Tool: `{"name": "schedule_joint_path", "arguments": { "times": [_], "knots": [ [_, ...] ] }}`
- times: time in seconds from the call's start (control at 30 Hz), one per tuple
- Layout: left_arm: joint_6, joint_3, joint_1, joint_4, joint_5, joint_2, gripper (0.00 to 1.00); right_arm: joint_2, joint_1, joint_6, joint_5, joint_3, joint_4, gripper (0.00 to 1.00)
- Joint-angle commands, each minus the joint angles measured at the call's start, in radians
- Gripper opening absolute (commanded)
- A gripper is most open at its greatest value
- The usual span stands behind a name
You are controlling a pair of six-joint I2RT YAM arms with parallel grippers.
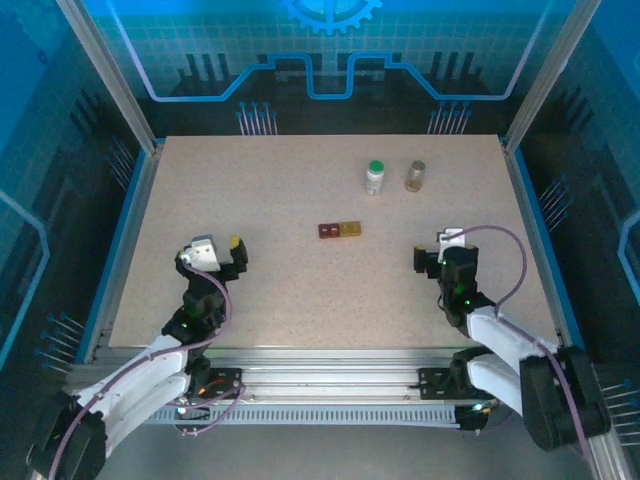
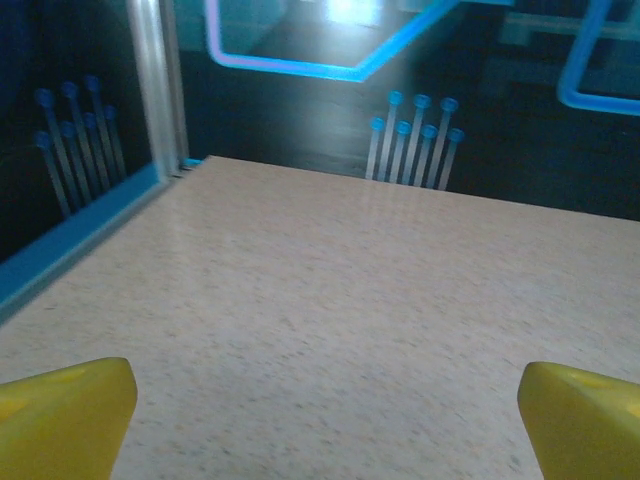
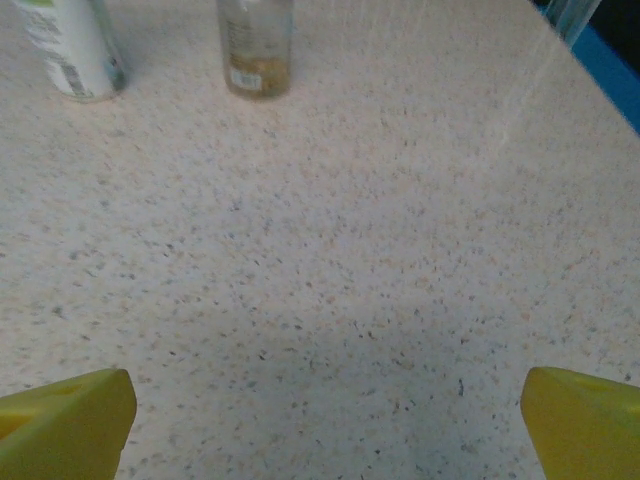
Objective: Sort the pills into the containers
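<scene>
Top view: a speckled, matt beige table (image 1: 300, 290) bordered by a blue rim. Two tiny square boxes are seen near its centre, side by side and touching: the dark red box (image 1: 327, 231) at 9 o'clock of the yellow box (image 1: 350, 229). At 1 o'clock of the pair, a cylindrical white bottle (image 1: 375, 177) with a green cap is set upright, and a clear glass vial (image 1: 415, 176) beside it at 3 o'clock. Pills cannot be made out.

Wrist views: the left gripper (image 2: 320, 420) and the right gripper (image 3: 320, 425) are spread wide over bare tabletop, nothing held. The fingertips (image 2: 65, 415) are smooth yellow wedges.
</scene>
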Motion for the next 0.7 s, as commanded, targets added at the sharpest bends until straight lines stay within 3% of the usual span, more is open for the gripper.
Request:
{"name": "schedule_joint_path", "arguments": {
  "times": [0.0,0.13,0.3,0.4,0.47,0.5,0.57,0.67],
  "knots": [
    [0.052,-0.018,0.057,0.150,-0.071,0.100,0.99,0.107,-0.039,0.026,-0.050,0.083,0.133,1.00],
    [0.028,-0.003,0.152,0.282,0.007,0.333,0.99,0.232,-0.058,0.015,-0.105,0.153,0.189,1.00],
    [0.143,0.069,0.173,0.454,0.115,0.557,0.99,0.283,-0.073,-0.012,-0.137,0.225,0.110,1.00],
    [0.220,0.090,0.175,0.613,0.166,0.693,0.99,0.280,-0.077,-0.045,-0.128,0.199,0.176,1.00],
    [0.243,0.099,0.219,0.724,0.293,0.834,0.99,0.269,-0.084,-0.050,-0.132,0.175,0.215,1.00],
    [0.258,0.083,0.219,0.846,0.288,0.871,0.99,0.263,-0.086,-0.054,-0.135,0.163,0.236,1.00],
    [0.196,0.061,0.248,0.768,0.354,0.811,0.99,0.254,-0.088,-0.071,-0.147,0.136,0.285,1.00],
    [0.166,0.109,0.316,0.753,0.451,0.884,0.99,0.276,-0.088,-0.100,-0.181,0.080,0.431,1.00]
  ]
}}
